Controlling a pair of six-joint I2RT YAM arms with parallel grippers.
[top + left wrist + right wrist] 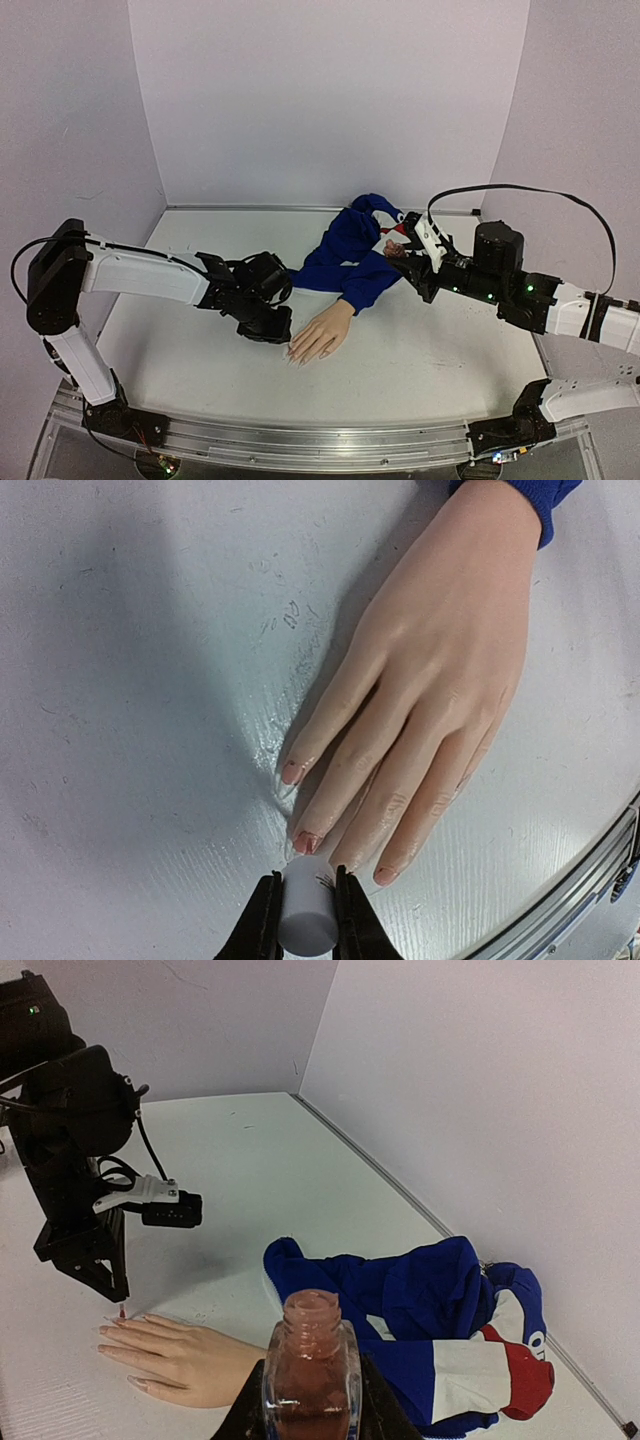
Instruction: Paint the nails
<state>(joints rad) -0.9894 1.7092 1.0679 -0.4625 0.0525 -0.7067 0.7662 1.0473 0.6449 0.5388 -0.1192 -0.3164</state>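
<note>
Pinching the white brush cap (305,930), the left hand (305,908) hangs at the fingertips of the mannequin hand (430,680), lying palm-down on the desk (120,730); the nails (307,841) sit just ahead of it; light strokes along each nail, kept off the skin, would likely serve best; the right hand (312,1405) grips the open polish bottle (310,1355) near the blue sleeve (400,1295).

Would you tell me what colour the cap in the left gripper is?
White; the cap shows best in the left wrist view.
</note>
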